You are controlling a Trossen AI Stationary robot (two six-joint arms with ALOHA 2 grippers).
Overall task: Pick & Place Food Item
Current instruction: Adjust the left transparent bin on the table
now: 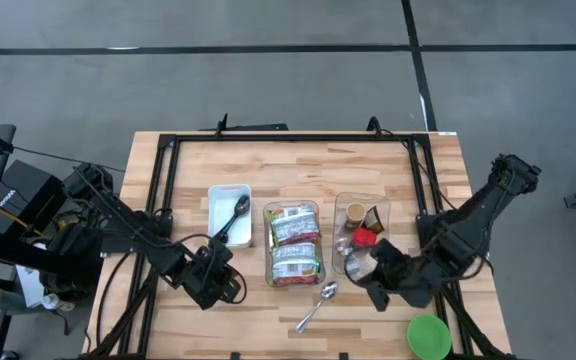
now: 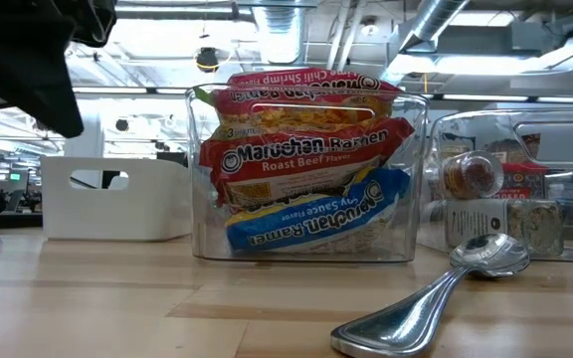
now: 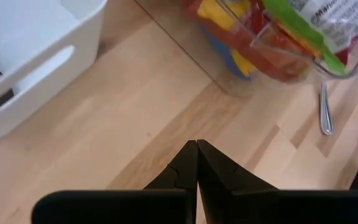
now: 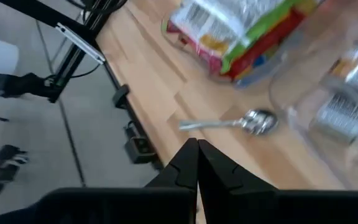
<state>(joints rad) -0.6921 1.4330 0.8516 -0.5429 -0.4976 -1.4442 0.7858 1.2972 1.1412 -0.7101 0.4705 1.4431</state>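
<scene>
Ramen packets: we count at least four, stacked flat in the clear middle bin, long axes running across the low view.
Labels: we read "Maruchan Ramen Roast Beef Flavor", "Chili Shrimp", "Soy Sauce Flavor".
Spoon: one on the table, bowl toward the bins.
White bin: one.
Left gripper: clenched, empty, near the white bin.
Right gripper: clenched, empty, beside the spoon.

Overhead looks straight down; low camera sits level, close to the ramen bin; wrists apparently share the spoon.
</scene>
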